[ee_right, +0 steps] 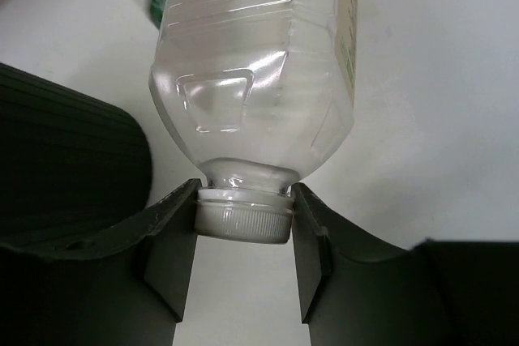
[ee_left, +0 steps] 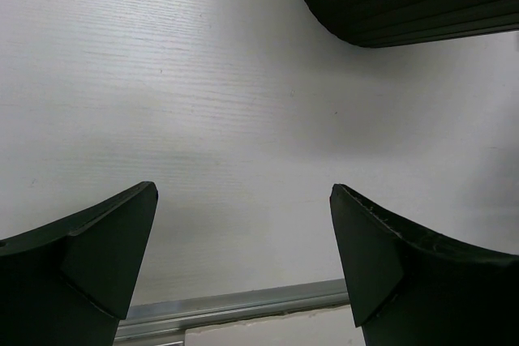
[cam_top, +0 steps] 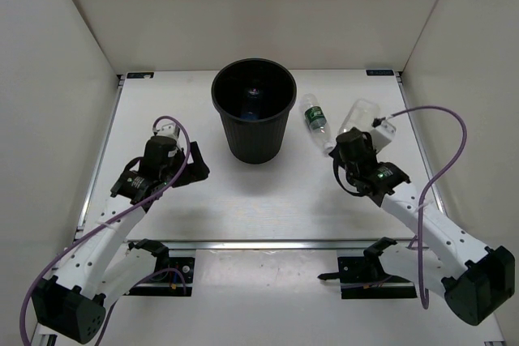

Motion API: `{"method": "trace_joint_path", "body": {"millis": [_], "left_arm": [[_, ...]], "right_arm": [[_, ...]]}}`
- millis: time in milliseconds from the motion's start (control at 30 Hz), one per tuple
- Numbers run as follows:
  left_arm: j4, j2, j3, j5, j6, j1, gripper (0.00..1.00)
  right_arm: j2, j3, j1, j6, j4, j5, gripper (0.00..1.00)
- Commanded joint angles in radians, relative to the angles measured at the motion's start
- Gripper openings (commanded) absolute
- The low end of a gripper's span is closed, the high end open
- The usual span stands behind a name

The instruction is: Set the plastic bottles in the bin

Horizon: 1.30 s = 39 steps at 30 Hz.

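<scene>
While left gripper [ee_left: 243, 200] gapes, right gripper [ee_right: 245, 197] pinches clear bottle [ee_right: 251, 79] by its cap [ee_right: 243, 224].

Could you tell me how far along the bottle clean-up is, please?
Done: unclear; inside the bin it is too dark to count bottles. In hand: the right gripper is shut on the cap of a clear bottle. To do: a green-labelled bottle lies on the table; the left gripper is open and empty.
</scene>
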Motion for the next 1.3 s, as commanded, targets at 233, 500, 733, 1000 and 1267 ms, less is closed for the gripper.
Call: {"method": "trace_joint_path", "body": {"millis": [233, 500, 733, 1000, 1267], "left_arm": [[0.06, -0.015, -0.003, 0.024, -0.015, 0.015, 0.99], [0.07, 0.002, 0.028, 0.006, 0.002, 0.016, 0.99], [0.071, 0.014, 0.044, -0.016, 0.015, 0.024, 0.99], [0.053, 0.005, 0.053, -0.033, 0.021, 0.021, 0.99], [0.06, 0.01, 0.06, -0.051, 0.015, 0.018, 0.98]], "right_arm": [[0.0, 0.209, 0.141, -0.651, 0.583, 0.032, 0.0], [0.302, 0.623, 0.018, -0.596, 0.389, -0.893, 0.0], [0.439, 0.735, 0.002, -0.63, 0.329, -1.123, 0.0], [0.514, 0.752, -0.018, -0.64, 0.256, -1.036, 0.0], [0.496, 0.735, -0.038, -0.65, 0.256, -0.945, 0.81]]}}
